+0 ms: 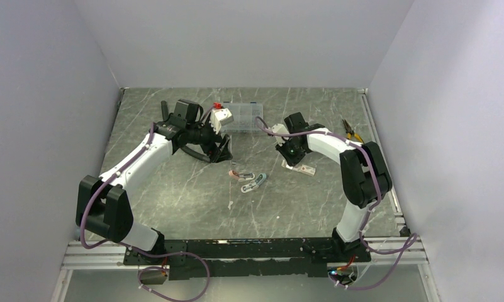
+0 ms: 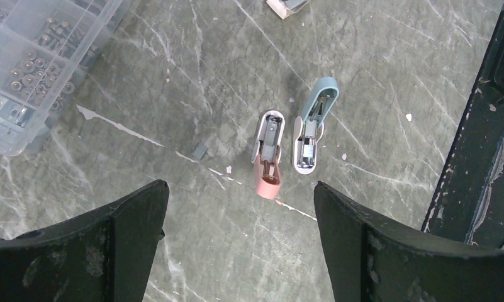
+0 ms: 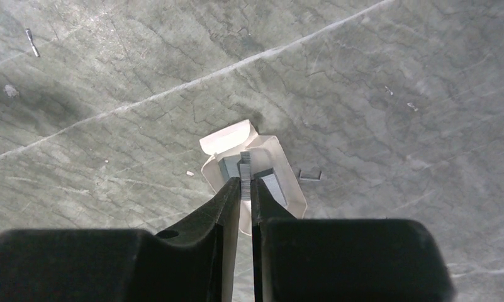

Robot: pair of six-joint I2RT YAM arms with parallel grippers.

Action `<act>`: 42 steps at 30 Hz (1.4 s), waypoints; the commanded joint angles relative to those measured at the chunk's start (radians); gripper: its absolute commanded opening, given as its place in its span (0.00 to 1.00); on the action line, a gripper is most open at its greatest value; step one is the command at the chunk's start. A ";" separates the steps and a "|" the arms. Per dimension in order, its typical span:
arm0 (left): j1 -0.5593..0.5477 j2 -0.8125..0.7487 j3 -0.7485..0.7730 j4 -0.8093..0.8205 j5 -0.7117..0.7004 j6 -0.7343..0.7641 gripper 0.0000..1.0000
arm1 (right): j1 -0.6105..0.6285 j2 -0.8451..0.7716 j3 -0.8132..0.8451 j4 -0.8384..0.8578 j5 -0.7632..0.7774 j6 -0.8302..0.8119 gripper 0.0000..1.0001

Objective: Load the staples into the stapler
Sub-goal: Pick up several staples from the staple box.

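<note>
Two mini staplers lie open side by side at mid-table: a pink one (image 1: 238, 173) (image 2: 268, 157) and a blue-grey one (image 1: 254, 182) (image 2: 312, 126). My left gripper (image 1: 223, 150) (image 2: 240, 195) is open and empty, hovering behind the staplers and apart from them. My right gripper (image 1: 286, 159) (image 3: 245, 184) is shut on a thin grey strip of staples (image 3: 245, 171), over the small open white carton (image 1: 302, 168) (image 3: 280, 176), which holds more strips. A short loose staple piece (image 3: 310, 176) lies behind the carton, another (image 2: 199, 151) behind the pink stapler.
A clear compartment box (image 1: 244, 117) (image 2: 35, 56) of small hardware stands at the back centre. Pliers (image 1: 352, 132) lie at the back right. Small white flecks are scattered on the marbled table. Grey walls enclose the table on three sides.
</note>
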 commanded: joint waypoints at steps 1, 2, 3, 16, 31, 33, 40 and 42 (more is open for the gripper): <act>0.000 -0.007 0.040 -0.002 0.016 0.015 0.91 | -0.005 -0.083 0.046 -0.013 -0.013 0.000 0.15; 0.000 -0.007 0.042 -0.001 0.018 0.015 0.91 | -0.006 -0.088 0.045 -0.014 -0.011 0.002 0.15; 0.000 -0.007 0.041 -0.001 0.020 0.014 0.91 | -0.006 -0.092 0.044 -0.015 -0.004 0.003 0.15; 0.000 0.012 0.041 0.033 0.045 -0.033 0.94 | -0.012 -0.175 0.031 -0.005 -0.020 0.001 0.13; -0.068 0.378 0.409 0.003 0.477 -0.581 0.79 | 0.090 -0.541 -0.083 0.205 -0.259 -0.019 0.13; -0.084 0.404 0.421 0.056 0.492 -0.681 0.74 | 0.102 -0.553 -0.079 0.209 -0.259 -0.014 0.14; -0.091 0.470 0.383 0.325 0.533 -1.026 0.61 | 0.151 -0.565 -0.095 0.220 -0.206 -0.027 0.13; -0.094 0.488 0.383 0.379 0.543 -1.086 0.57 | 0.160 -0.567 -0.105 0.224 -0.189 -0.032 0.13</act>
